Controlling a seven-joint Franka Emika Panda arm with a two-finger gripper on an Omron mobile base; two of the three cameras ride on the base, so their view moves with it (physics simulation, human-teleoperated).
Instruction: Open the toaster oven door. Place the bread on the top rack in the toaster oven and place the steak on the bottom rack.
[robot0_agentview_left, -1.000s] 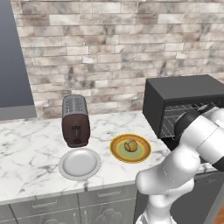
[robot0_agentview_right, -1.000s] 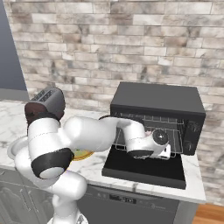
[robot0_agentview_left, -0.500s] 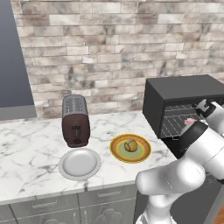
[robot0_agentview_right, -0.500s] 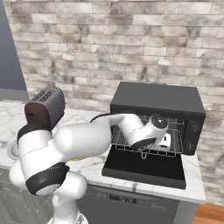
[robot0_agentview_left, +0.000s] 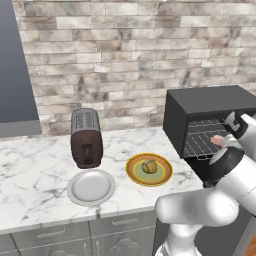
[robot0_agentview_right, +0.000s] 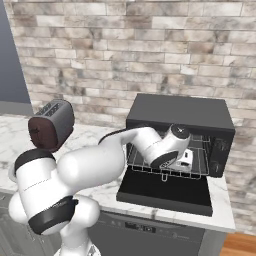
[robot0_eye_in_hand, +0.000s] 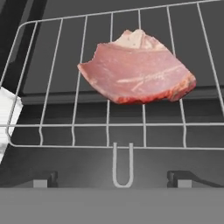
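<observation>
We see the steak (robot0_eye_in_hand: 136, 68) lying flat on a wire rack (robot0_eye_in_hand: 78, 109) inside the oven (robot0_agentview_right: 180, 117), ahead of the fingers and clear of them; we cannot tell which of the two racks it is. In the hand view nothing sits between the fingers, and the gripper (robot0_agentview_right: 186, 159) is released, spread wide, holding nothing. The door (robot0_agentview_right: 165, 190) is folded down flat below the hand. Well away from the fingers, the bread (robot0_agentview_left: 149, 166) rests on an orange and yellow plate with a green centre (robot0_agentview_left: 135, 175) on the counter (robot0_agentview_left: 35, 170). Beside that plate we see a grey plate (robot0_agentview_left: 91, 187), and behind it a toaster (robot0_agentview_left: 86, 137).
</observation>
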